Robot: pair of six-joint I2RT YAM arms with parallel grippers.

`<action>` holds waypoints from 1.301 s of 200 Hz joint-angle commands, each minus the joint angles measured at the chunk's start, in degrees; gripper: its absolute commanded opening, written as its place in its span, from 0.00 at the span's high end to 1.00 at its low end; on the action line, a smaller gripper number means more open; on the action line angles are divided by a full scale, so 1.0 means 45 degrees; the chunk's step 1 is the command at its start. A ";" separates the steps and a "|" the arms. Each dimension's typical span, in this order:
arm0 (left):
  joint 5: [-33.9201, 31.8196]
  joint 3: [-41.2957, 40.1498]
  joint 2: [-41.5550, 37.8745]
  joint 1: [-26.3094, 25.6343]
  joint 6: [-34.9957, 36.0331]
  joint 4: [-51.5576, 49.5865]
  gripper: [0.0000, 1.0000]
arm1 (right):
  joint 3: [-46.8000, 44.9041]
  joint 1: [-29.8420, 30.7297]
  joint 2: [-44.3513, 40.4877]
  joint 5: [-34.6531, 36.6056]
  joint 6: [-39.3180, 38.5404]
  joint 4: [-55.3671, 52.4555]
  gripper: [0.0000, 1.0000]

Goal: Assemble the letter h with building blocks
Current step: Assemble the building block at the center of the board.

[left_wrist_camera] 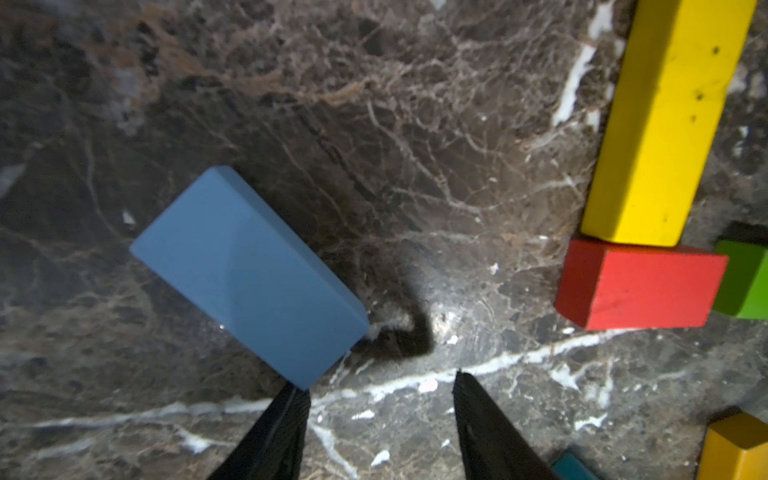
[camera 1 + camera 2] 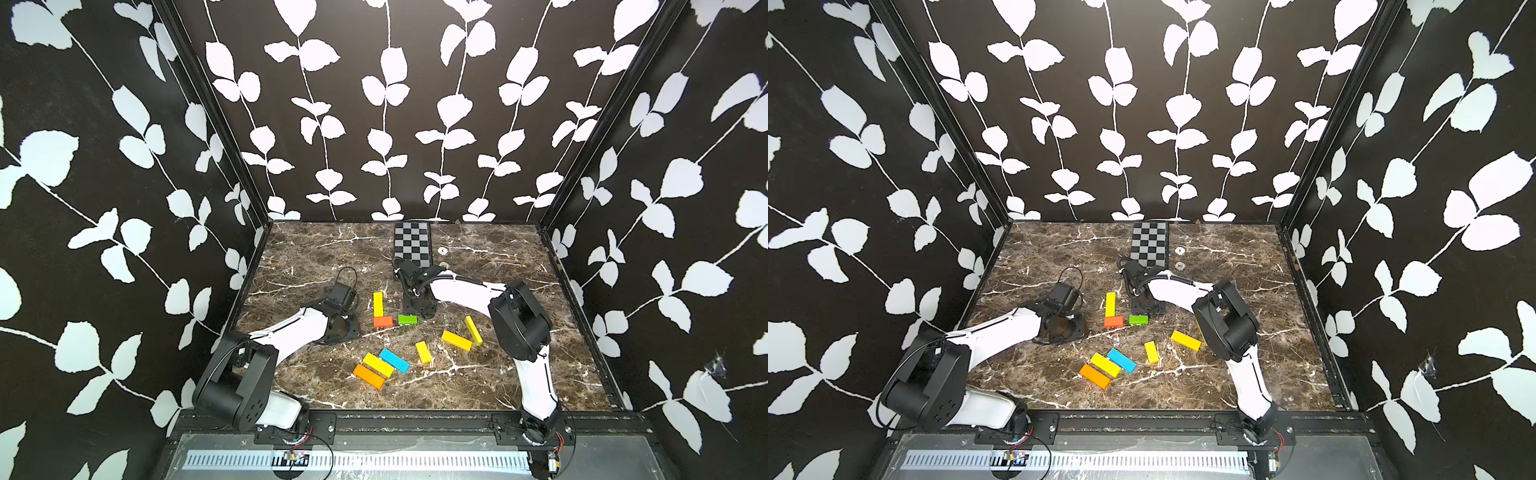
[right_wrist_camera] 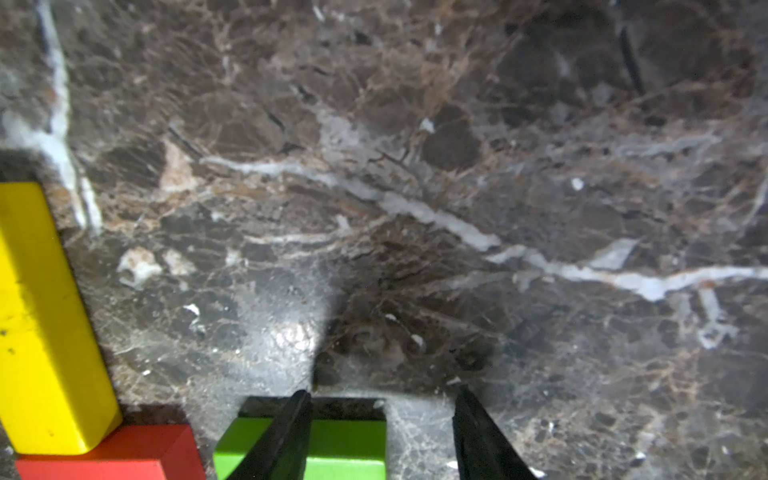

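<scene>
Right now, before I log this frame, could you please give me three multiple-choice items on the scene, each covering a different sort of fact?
1. Where does the red block lie?
A. On the checkered board
B. Against the near end of the long yellow bar
C. On top of the orange block

2. What colour is the short block beside the red block?
A. Blue
B. Orange
C. Green

3. How is the left gripper?
A. Open, nothing between its fingers
B. Shut on a yellow bar
C. Shut on the red block

Answers: 1 B, the two touch in both top views; 2 C, it shows green in every view; 3 A, the left wrist view shows bare table between the spread fingers.
</scene>
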 commanded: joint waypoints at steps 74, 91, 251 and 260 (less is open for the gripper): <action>-0.0008 0.0196 -0.0477 -0.0068 0.0159 -0.0268 0.41 | -0.0363 0.0156 -0.1009 0.0004 0.0504 0.0198 0.41; -0.0012 0.0211 -0.0519 -0.0068 0.0208 -0.0312 0.41 | -0.0739 0.0166 -0.1182 -0.0167 0.0685 0.0515 0.43; 0.0063 0.0220 -0.0238 -0.0107 0.0414 -0.0156 0.42 | -0.0833 0.0624 -0.0564 -0.1078 0.1377 0.1567 0.46; 0.0048 0.0221 -0.0211 -0.0107 0.0442 -0.0156 0.42 | -0.0786 0.0625 -0.0494 -0.1064 0.1407 0.1560 0.46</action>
